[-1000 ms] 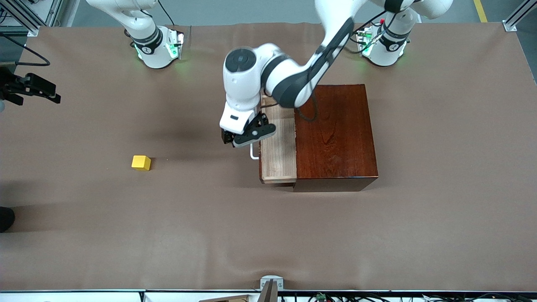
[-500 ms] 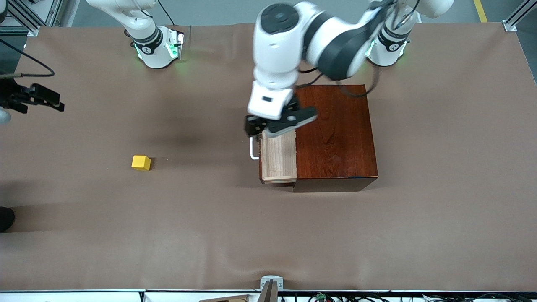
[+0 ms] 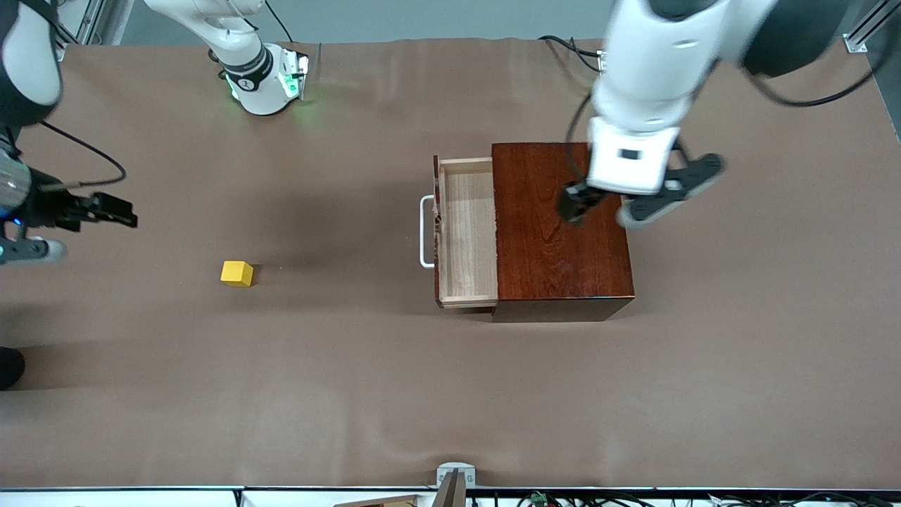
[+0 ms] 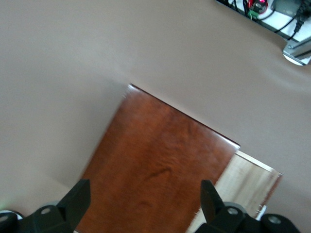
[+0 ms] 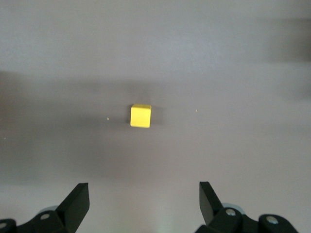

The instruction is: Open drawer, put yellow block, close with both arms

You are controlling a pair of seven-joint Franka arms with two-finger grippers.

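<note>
Both grippers gape — brown table, grey floor.

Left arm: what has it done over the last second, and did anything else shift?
The left tool let go of the drawer handle, lifted and swung over the wooden box, open and empty. The right tool, open, advanced slightly toward the yellow block. Drawer still open; block and box unmoved.
</note>
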